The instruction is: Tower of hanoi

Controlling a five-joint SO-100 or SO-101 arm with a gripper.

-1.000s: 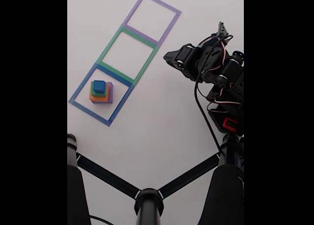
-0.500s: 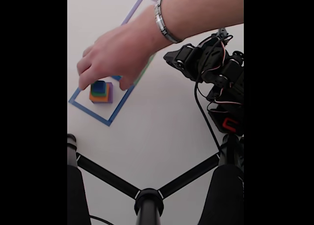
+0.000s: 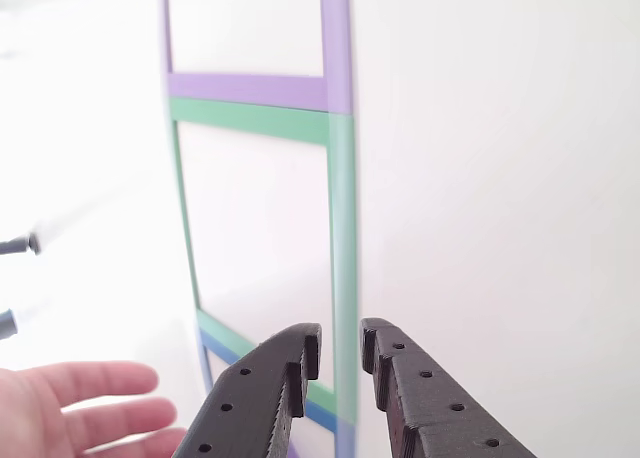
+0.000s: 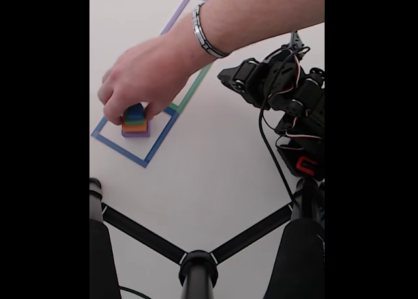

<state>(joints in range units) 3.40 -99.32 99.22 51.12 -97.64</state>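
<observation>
Looks like a hobbyist's or lab robot test bench: plain white tabletop (image 4: 209, 175) marked with taped purple, green and blue square outlines (image 4: 140, 142), black camera-stand legs (image 4: 196, 260) splayed over it, small black servo arm with exposed red and white wiring (image 4: 287, 90).

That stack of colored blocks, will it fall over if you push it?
Probably not easily: the stack is wide at its purple bottom and narrows toward the blue top, so it looks steady. The blocks seem loose, though, so a sideways push might slide the top ones off. A person's hand is gripping it.
</observation>
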